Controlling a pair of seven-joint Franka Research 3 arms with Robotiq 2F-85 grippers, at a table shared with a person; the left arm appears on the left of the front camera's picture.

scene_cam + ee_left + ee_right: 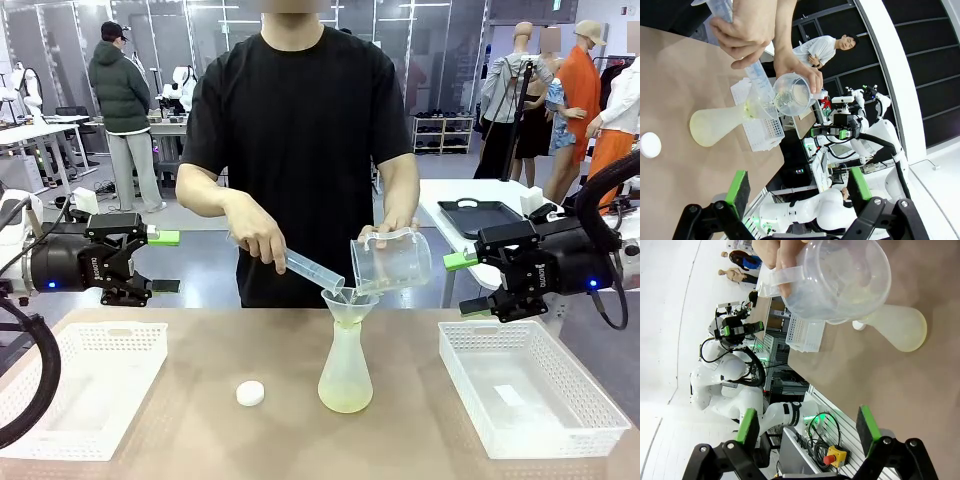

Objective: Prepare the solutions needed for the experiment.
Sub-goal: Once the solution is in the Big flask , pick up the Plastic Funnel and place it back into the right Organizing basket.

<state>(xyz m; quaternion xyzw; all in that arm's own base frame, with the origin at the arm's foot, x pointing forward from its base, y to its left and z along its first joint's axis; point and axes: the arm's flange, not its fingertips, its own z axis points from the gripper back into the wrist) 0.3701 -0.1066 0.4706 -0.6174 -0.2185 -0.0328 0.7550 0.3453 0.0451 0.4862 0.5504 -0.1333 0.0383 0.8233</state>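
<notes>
The left gripper (165,262) and right gripper (467,284) are standing open, empty. The solutions (345,401) are lying in a light, likely slippery flask (345,365); its neck is offering the best hold.

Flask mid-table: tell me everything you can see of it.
The flask is conical, of frosted translucent plastic, wide at the base and narrowing to a slim neck. It stands upright on the tan table, near the middle. A translucent funnel sits in its mouth. A shallow layer of pale yellow-green solution tints its bottom. A small white cap lies apart from it, to its left.
</notes>
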